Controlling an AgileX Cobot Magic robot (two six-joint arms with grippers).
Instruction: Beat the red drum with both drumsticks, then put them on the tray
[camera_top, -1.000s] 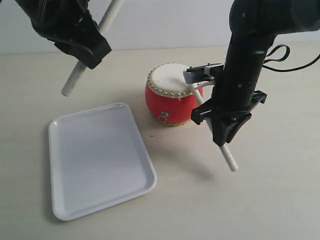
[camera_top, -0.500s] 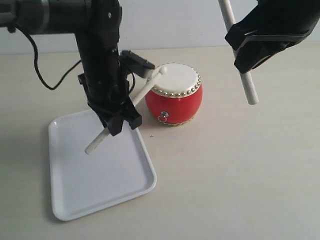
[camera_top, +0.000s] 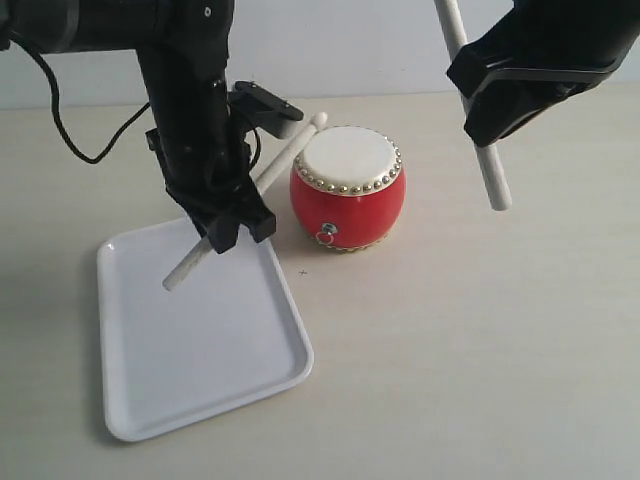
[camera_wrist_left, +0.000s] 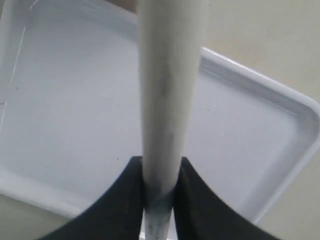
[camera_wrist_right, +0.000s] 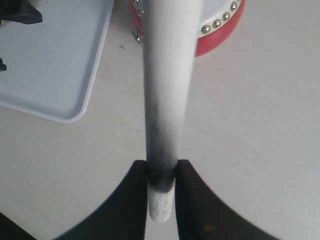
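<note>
The left gripper (camera_wrist_left: 159, 182) and right gripper (camera_wrist_right: 161, 182) each clench a slim pale wooden drumstick (camera_wrist_left: 167, 100). It is probably light, stiff and smooth, so grip the shaft firmly.

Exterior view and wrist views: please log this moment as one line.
left pincer: shut on left drumstick, tip near red drum | right pincer: shut on right drumstick, held high | tray: holds nothing

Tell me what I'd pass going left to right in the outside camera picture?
White tray → red drum → right drumstick. I skipped the left drumstick, since it overlaps the tray in that picture.
</note>
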